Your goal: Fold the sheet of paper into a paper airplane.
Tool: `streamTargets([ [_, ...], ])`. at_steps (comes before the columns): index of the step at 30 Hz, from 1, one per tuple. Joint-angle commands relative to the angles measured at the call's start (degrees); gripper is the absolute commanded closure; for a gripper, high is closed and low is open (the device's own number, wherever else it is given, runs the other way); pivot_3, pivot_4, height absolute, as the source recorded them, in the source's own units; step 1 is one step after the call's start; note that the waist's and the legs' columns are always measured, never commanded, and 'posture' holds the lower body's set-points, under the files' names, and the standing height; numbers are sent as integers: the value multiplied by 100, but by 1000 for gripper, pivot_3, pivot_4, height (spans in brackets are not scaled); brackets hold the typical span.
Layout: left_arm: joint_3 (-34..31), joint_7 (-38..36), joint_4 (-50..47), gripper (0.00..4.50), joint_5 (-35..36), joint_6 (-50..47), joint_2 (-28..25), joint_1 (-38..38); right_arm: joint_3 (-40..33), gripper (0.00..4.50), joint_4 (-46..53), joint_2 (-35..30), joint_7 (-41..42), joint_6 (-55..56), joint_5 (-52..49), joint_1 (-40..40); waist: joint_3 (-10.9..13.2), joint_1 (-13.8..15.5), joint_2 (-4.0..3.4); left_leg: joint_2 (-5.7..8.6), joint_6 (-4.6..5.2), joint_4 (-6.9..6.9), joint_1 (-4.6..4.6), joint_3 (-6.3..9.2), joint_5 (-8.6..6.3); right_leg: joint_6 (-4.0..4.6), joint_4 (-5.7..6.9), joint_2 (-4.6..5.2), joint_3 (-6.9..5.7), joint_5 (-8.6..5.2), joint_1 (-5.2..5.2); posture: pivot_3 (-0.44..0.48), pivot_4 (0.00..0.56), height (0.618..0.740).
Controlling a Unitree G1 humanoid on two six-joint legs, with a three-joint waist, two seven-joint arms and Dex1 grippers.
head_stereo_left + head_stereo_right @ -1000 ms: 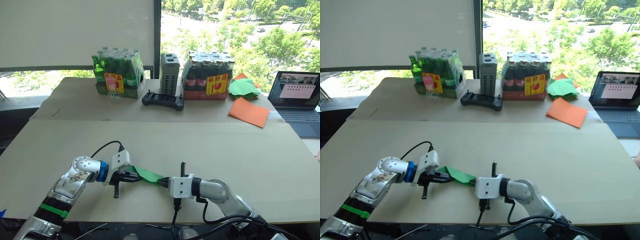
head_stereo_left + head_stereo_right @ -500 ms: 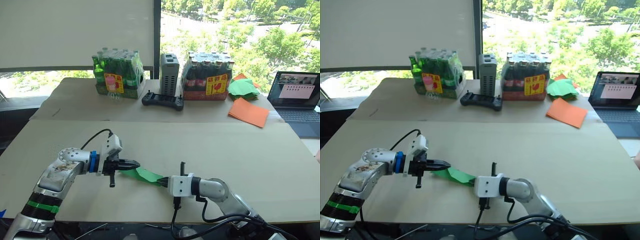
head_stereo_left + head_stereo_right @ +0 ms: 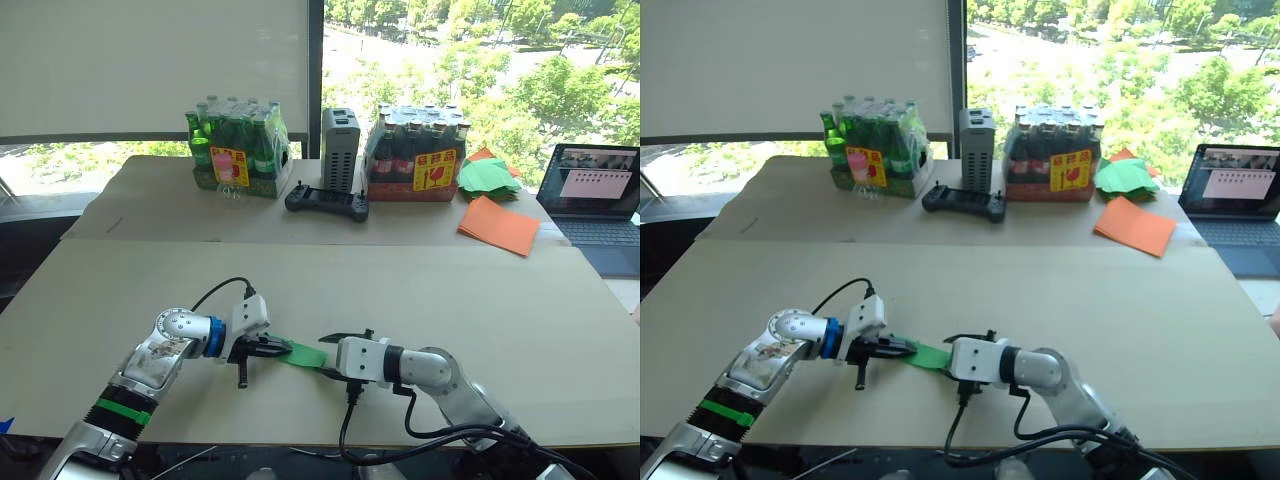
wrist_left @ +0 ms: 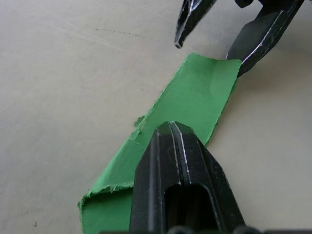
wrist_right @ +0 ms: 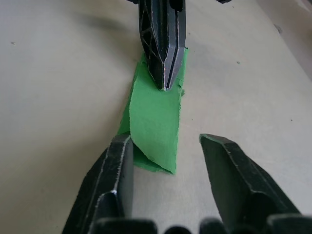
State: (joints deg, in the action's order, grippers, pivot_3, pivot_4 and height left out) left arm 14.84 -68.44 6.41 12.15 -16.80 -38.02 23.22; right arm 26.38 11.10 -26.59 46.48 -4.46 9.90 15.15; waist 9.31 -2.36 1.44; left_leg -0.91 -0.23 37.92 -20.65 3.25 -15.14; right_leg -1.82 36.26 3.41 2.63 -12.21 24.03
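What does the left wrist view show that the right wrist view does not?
Left wrist view alone: the torn, ragged edge of the folded bright green paper airplane, with the open right gripper beyond its far end. Right wrist view alone: a raised fold near the right fingers. Both share the green paper and beige table.

Left arm: it reaches in from the near left, bent at the elbow, low over the table.
Left gripper [image 3: 282, 348]: its two black fingers are pressed together, tips pressing down on the bright green folded paper airplane [image 4: 195, 100].
Right arm: it comes in from the near right and points back toward the left arm.
Right gripper [image 5: 168, 146]: its two black fingers are spread wide apart, one finger beside the end of the paper.
Both grippers: tips face each other, very near.
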Motion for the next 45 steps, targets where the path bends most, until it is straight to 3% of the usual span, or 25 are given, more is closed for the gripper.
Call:
streamTargets([
  [1, 159, 16, 320, 4500, -313, 134, -19, -54, -101, 1936, 687, 37, 368, -926, -513, -58, -1, 1, -1, 0, 0, 0, 0, 0, 0, 0, 0, 0, 0, 0, 0, 0, 150, 740],
  [7, 142, 10, 381, 4500, -331, 204, -4, -64, -462, 1936, 1212, 439, 364, -2484, -1319, 503, -1, -15, -2, 0, 0, 0, 6, 1, 0, 0, 8, 0, 1, 0, -1, 0, 150, 740],
  [8, 139, 17, 383, 4500, -333, 209, -4, -69, -447, 2455, 1097, 536, 292, -2622, -1307, 691, -1, -15, -2, 0, 0, 0, 7, 1, 1, 0, 8, 0, 0, 0, -1, 0, 150, 740],
  [14, 130, 56, 369, 4500, -342, 202, 29, -56, -30, 4442, 268, 694, 17, -2958, -908, 1212, -1, -2, -3, 1, 0, 0, 7, 0, 0, 1, 15, 0, 0, -1, 2, 0, 150, 740],
  [20, 107, 73, 345, 4500, -367, 228, 15, -89, 257, 4482, -346, 767, -68, -2875, -700, 1364, -2, -11, -3, 2, 0, 0, 4, 0, 1, 2, 19, 1, 1, 0, 7, 0, 150, 740],
  [28, 78, 86, 269, 4500, -378, 227, -6, -162, 481, 4482, -468, 732, -36, -2893, -562, 1275, -3, -18, -5, 1, 0, 0, 14, 0, 0, 3, 28, 0, 1, -3, 3, 0, 150, 740],
  [40, 63, 73, 184, 4500, -407, 222, -30, -238, 131, 4482, 48, 935, -87, -2755, -932, 1339, -3, -30, -5, 1, 0, 0, 14, 0, 0, 5, 35, 0, 2, -6, 7, 0, 150, 740],
  [45, 55, 86, 134, 4500, -401, 198, -20, -247, 306, 4482, -320, 851, -181, -2724, -724, 1296, -3, -31, -5, 1, 0, 0, 14, 0, 0, 5, 35, 0, 2, -6, 8, 0, 150, 740],
])
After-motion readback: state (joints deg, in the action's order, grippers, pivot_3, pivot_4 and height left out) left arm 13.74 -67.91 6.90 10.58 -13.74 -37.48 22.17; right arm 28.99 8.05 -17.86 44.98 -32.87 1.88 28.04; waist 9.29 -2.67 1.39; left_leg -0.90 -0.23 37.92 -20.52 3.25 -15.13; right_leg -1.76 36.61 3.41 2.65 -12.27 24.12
